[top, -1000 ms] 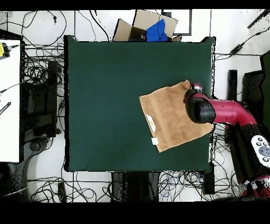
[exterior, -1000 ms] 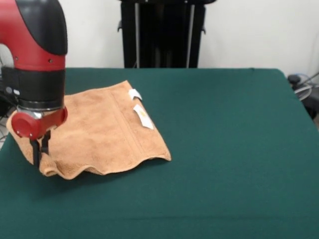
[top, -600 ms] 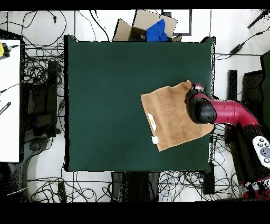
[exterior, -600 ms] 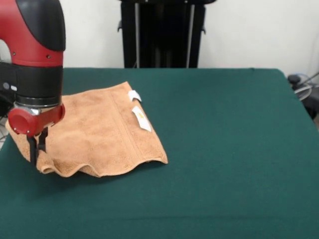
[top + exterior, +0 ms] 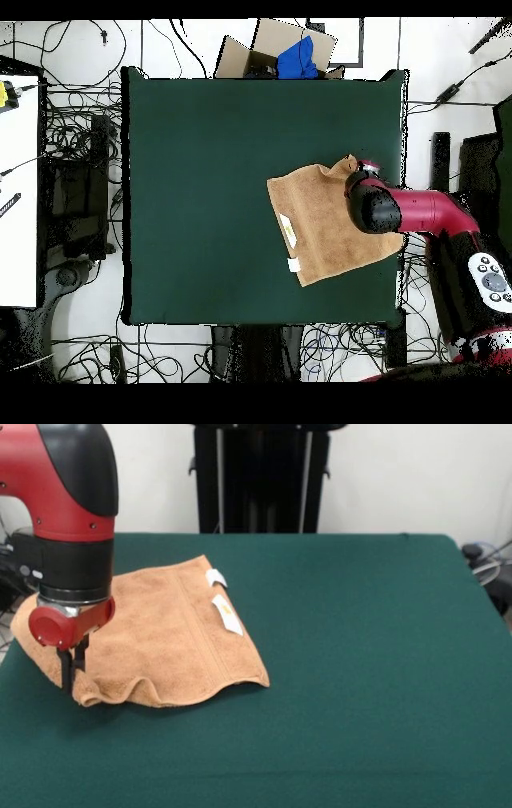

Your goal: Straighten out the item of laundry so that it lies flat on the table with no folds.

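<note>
Orange-tan terry towel (image 5: 172, 636) at left of front view, on green felt table (image 5: 360, 664); woven band visible, two white tags (image 5: 222, 596) on right edge, near edge rippled. Gripper (image 5: 70, 664) pinching towel's near-left corner. Corner now bunched further inward than half-second ago.

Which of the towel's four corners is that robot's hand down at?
The gripper is at the towel's rumpled front corner at the picture's left in the front view, opposite the edge with two white tags.

One towel (image 5: 168, 636), two tags (image 5: 226, 613), one table (image 5: 376, 664)
</note>
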Available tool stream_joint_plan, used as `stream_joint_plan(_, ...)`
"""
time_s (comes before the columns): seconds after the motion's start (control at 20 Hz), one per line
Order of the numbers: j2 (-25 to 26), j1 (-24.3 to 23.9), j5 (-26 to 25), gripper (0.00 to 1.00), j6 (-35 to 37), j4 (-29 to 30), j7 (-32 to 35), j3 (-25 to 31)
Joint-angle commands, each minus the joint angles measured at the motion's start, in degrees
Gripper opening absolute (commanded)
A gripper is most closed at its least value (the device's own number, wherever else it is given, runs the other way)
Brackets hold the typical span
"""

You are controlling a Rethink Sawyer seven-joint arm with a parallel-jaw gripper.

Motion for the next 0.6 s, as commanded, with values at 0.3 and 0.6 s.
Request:
stream_joint_plan(0.3, 4.6, 0.5, 2.1, 0.00, 4.0, -2.0, 5.0, -0.8)
stream_joint_plan(0.6, 4.5, 0.5, 2.8, 1.00, 3.3, -1.5, 5.0, -0.1)
